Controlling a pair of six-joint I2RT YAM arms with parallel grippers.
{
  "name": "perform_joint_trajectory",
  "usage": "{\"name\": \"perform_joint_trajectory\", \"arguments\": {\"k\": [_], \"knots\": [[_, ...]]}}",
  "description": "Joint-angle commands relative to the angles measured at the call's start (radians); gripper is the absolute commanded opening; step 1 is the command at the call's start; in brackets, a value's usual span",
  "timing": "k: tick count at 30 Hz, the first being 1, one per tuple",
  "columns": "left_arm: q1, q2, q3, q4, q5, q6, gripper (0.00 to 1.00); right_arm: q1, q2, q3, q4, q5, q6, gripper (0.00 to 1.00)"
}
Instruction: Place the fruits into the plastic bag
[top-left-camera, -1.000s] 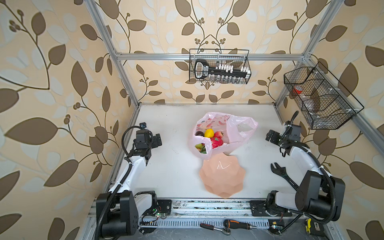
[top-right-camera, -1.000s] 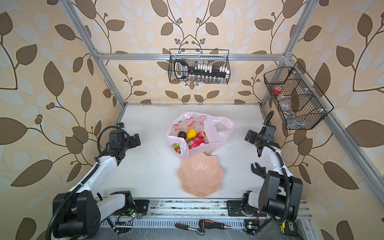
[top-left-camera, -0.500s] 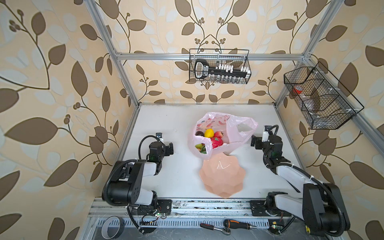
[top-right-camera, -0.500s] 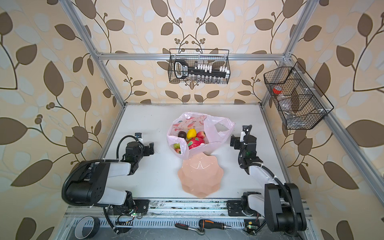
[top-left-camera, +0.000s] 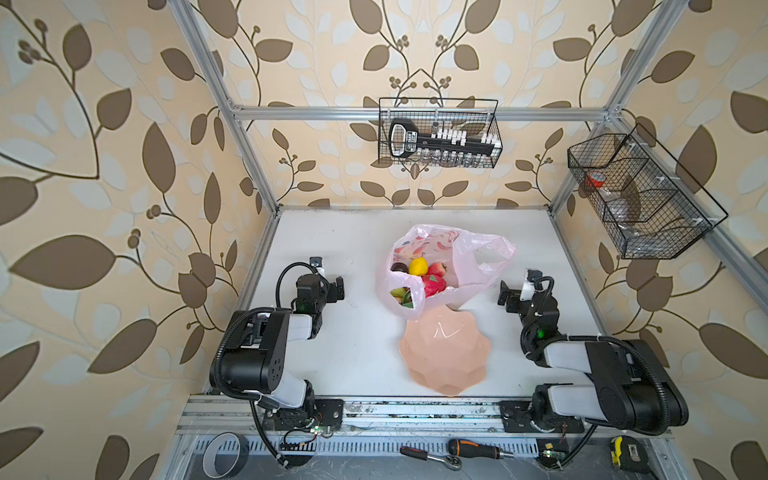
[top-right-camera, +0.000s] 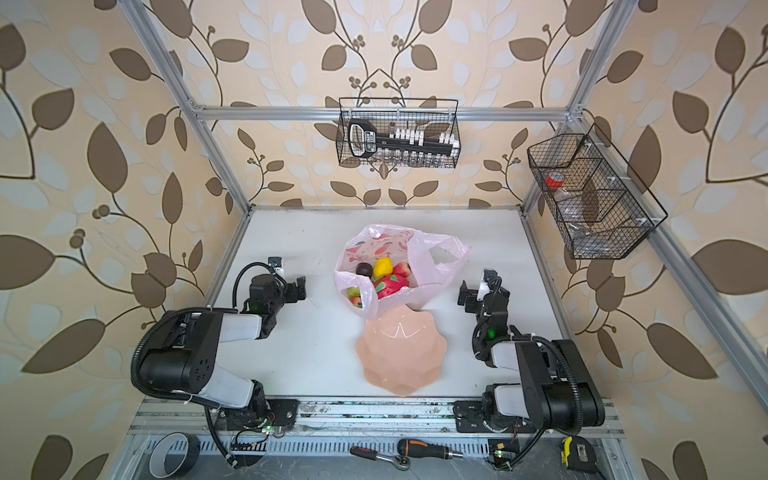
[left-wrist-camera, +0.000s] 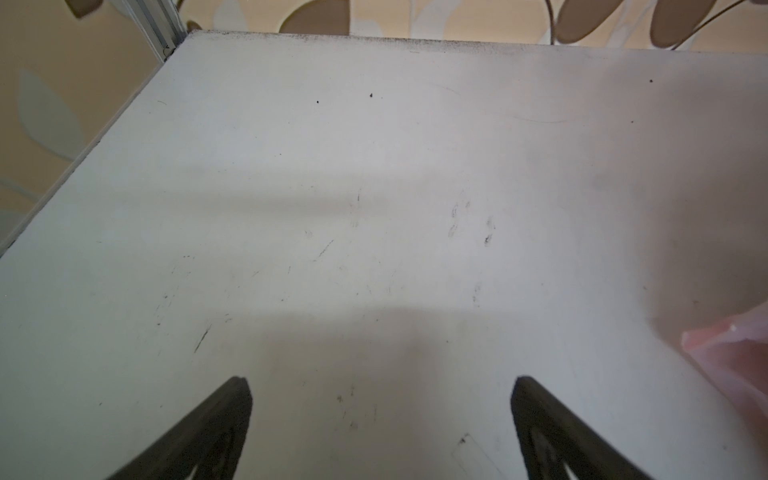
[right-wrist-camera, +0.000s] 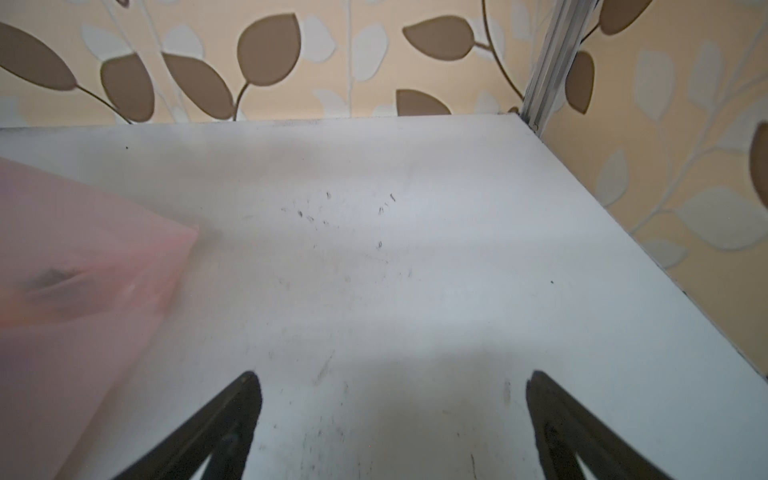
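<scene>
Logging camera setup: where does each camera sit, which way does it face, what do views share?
Top views: overhead from the front, looking down on table, plastic bag, plate; left arm, right arm whole.
Left wrist: low on its arm, facing the back wall over the table; open left jaws' tips.
Right wrist: likewise; open right jaws' tips.
Shared: both wrist views catch a blurred pink edge, likely the bag.

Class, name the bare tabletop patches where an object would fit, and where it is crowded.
Bare: behind the plastic bag up to the back wall; between the left gripper and plate. Crowded: centre, where bag and plate meet.
</scene>
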Motion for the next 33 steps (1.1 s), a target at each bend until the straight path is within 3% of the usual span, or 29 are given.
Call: {"name": "perform_joint_trajectory", "arguments": {"k": [1, 30, 31, 32, 33], "knots": [[0.000, -0.015, 0.010, 0.011, 0.026, -0.010, 0.99, 0.002, -0.007, -0.004, 0.088, 0.011, -0.004, 1.00], [0.009, -0.012, 0.016, 0.003, 0.042, -0.014, 0.99, 0.003, -0.006, -0.002, 0.088, 0.012, -0.005, 1.00], [0.010, -0.012, 0.016, 0.003, 0.042, -0.014, 0.99, 0.001, -0.003, 0.002, 0.085, -0.005, -0.009, 1.00], [0.009, -0.016, 0.014, 0.006, 0.045, -0.010, 0.99, -0.003, -0.003, 0.005, 0.079, -0.124, -0.050, 1.00], [0.011, -0.026, 0.007, 0.010, 0.127, 0.031, 0.99, 0.006, -0.015, -0.019, 0.116, -0.238, -0.108, 1.00]]}}
